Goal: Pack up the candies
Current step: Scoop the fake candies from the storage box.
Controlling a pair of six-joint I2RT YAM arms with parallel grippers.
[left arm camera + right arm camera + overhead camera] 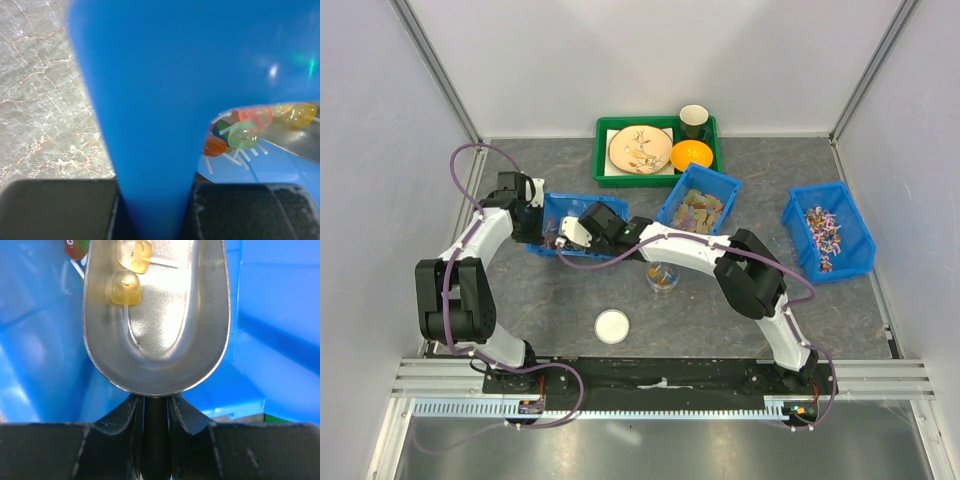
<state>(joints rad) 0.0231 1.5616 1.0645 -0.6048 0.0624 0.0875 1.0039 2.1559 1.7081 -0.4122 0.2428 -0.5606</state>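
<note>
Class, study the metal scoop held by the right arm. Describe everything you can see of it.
The metal scoop is a shiny, silvery, rounded bowl, narrowing to a dark handle clamped in the right hand. It looks like polished steel with faint smears. It points into the blue bin, whose wall the left hand grips. Two translucent yellow candies lie near its front end; the rest of the bowl is bare.

blue bin point(165, 100) wall blurred, hides most candies point(243, 134) behind it; scoop point(155, 335) handle hidden between right gripper point(155, 415) fingers.
</note>
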